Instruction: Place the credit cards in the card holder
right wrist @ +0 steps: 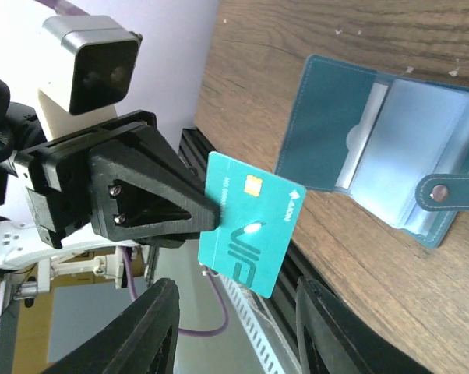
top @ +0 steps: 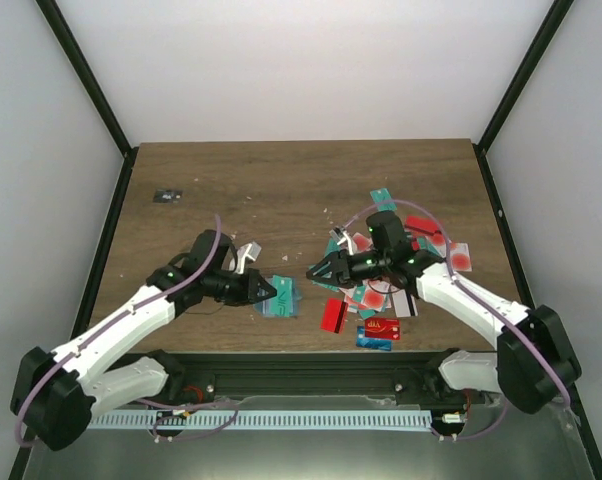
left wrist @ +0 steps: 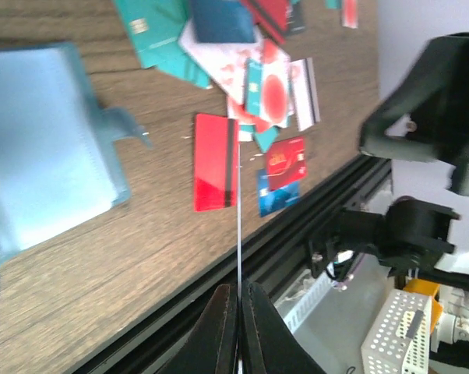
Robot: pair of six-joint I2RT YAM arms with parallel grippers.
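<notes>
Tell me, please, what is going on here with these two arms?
The left end effector is shut on a teal card, holding it by one edge. The right end effector is open close by, gripping nothing. The holder lies open on the table; the other cards lie piled nearby.

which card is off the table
the teal chip card, pinched in the left gripper and held in the air; the other cards all lie flat on the table
</notes>
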